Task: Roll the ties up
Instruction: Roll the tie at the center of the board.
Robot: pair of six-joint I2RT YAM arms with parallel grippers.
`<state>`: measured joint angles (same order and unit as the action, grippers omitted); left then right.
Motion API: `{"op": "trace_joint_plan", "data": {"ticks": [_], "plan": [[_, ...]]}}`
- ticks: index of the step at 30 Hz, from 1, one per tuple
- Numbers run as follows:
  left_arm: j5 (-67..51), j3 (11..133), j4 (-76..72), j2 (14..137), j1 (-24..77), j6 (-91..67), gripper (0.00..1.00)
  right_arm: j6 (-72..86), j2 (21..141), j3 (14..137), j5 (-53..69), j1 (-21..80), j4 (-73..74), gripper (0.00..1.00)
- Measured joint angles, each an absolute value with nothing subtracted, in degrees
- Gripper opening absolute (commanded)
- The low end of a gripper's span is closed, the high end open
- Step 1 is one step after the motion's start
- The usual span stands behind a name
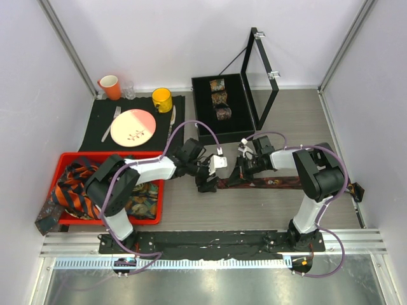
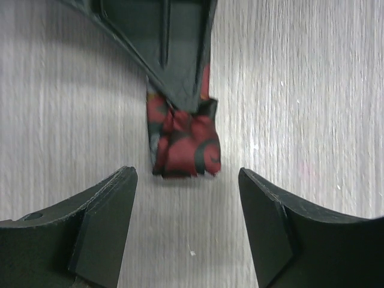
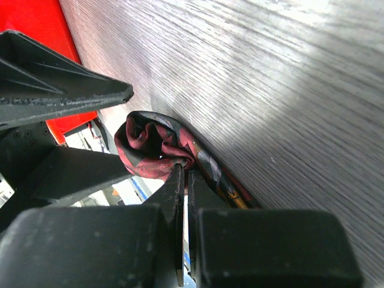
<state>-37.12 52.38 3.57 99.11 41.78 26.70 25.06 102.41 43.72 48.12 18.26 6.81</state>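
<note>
A dark red-brown patterned tie lies flat across the table, running right to the edge. My right gripper is shut on its folded left end, which the right wrist view shows bunched at the fingertips. My left gripper is open just left of that end. In the left wrist view the folded end lies just beyond the gap between my open fingers, apart from them, with the right gripper's finger pressed on it from the far side.
An open black box at the back centre holds three rolled ties. A red bin on the left holds several loose ties, one hanging over its corner. A plate, yellow mug and orange cup stand behind it.
</note>
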Motion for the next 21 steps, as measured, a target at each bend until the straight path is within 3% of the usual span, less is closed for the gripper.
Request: {"op": "trace_joint_plan", "data": {"ticks": [12,16,17,21], "plan": [[-32.8,56.03,-1.61,105.38,47.53,27.53,0.75,25.21,102.37,43.72,48.36,18.26,6.57,0.01],[-31.9,58.41,0.78,106.65,47.99,28.99,0.58,25.36,102.1,43.7,48.34,18.26,6.55,0.01],[-31.73,58.74,1.39,106.78,47.99,29.63,0.49,25.39,101.91,43.7,48.29,18.26,6.55,0.01],[-32.27,59.02,3.25,106.74,47.99,32.42,0.37,25.76,100.51,43.68,48.14,18.26,6.59,0.01]]}}
